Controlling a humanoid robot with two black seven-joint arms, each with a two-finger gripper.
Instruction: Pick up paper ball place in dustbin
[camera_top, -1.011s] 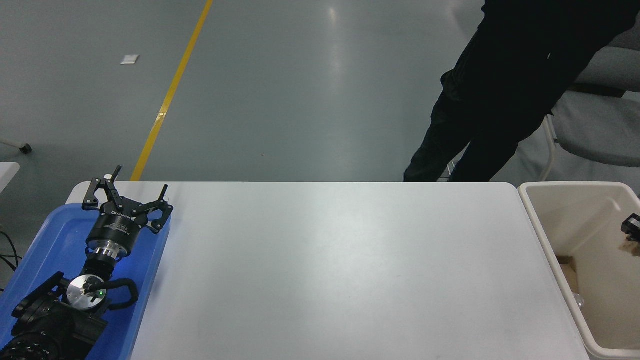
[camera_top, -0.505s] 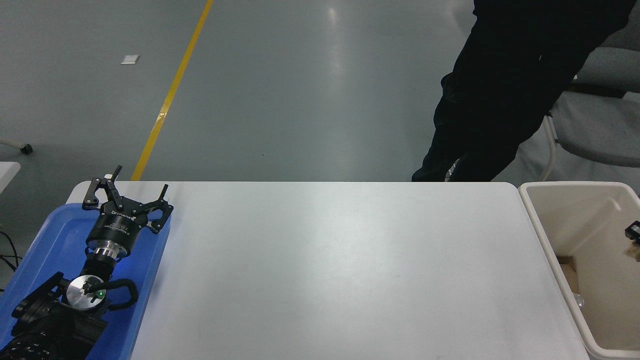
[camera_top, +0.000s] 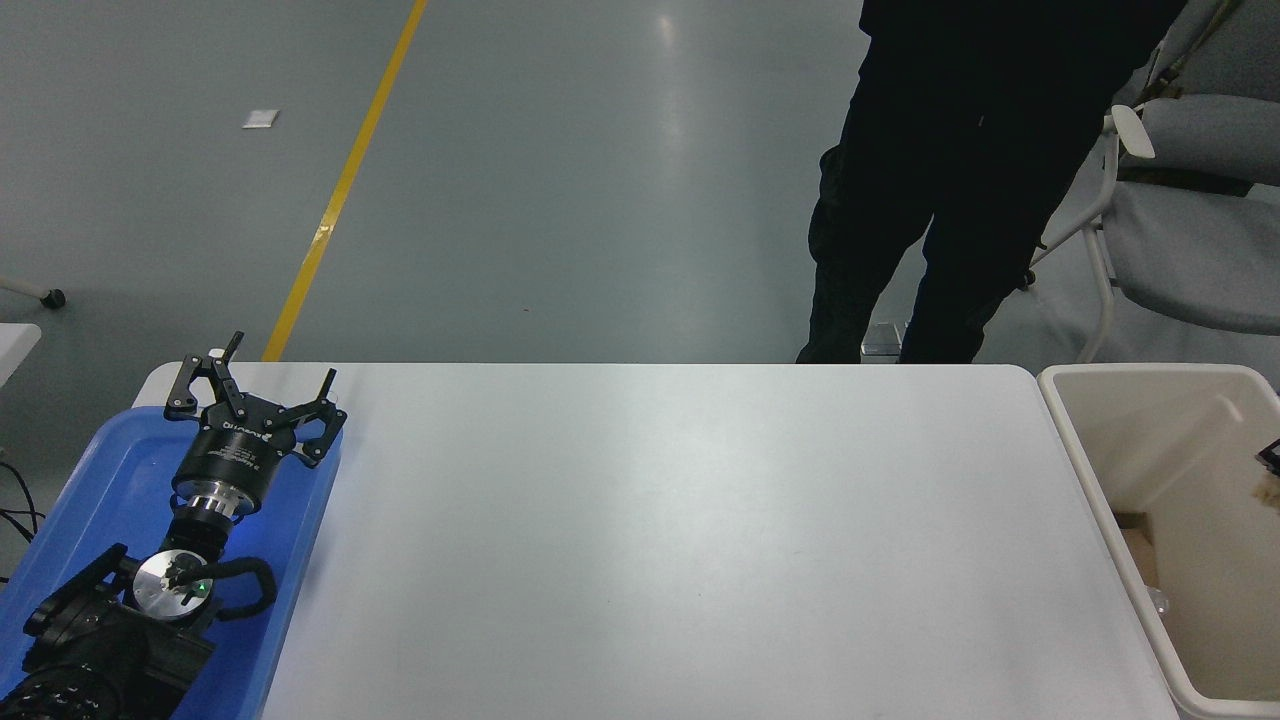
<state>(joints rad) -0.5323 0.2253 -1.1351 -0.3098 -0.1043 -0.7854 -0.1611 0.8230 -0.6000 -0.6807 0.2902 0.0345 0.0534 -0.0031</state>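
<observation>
The cream dustbin (camera_top: 1075, 455) stands off the table's right end. Only a black sliver of my right gripper (camera_top: 1271, 456) shows at the picture's right edge, above the dustbin's inside. A small tan lump, the paper ball (camera_top: 1271, 491), hangs just beneath it and seems held; most of both is cut off by the edge. My left gripper (camera_top: 262, 385) is parked at the lower left over the blue tray (camera_top: 110, 470), open and holding nothing.
A person in black trousers (camera_top: 930, 200) stands at the table's far side, right of centre. A grey chair (camera_top: 1190, 240) is behind the dustbin. A brown scrap (camera_top: 1132, 527) lies on the dustbin's floor. The white table (camera_top: 680, 540) spans the middle.
My right gripper has slid further right, nearly out of the picture, with the tan lump still under it. The person has straightened and stepped left. The left arm has not moved.
</observation>
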